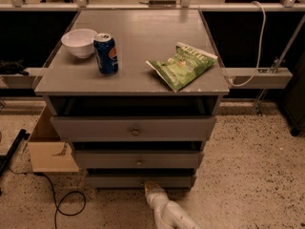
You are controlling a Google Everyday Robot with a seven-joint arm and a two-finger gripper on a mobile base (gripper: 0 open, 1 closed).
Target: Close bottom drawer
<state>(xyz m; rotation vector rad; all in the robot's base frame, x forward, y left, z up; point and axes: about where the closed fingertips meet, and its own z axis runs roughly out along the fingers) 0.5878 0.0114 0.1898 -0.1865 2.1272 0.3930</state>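
The grey cabinet has three drawers, all pulled out a little. The bottom drawer (119, 181) is the lowest, slim grey front just above the floor. My gripper (151, 188) at the end of the white arm sits right at the middle of that front panel, low in the camera view, just to the right of the knob. The top drawer (133, 128) sticks out furthest, and the middle drawer (138, 159) a bit less.
On the cabinet top stand a white bowl (79, 42), a blue soda can (106, 53) and a green chip bag (182, 65). A cardboard box (47, 147) and a black cable (59, 202) lie on the speckled floor to the left.
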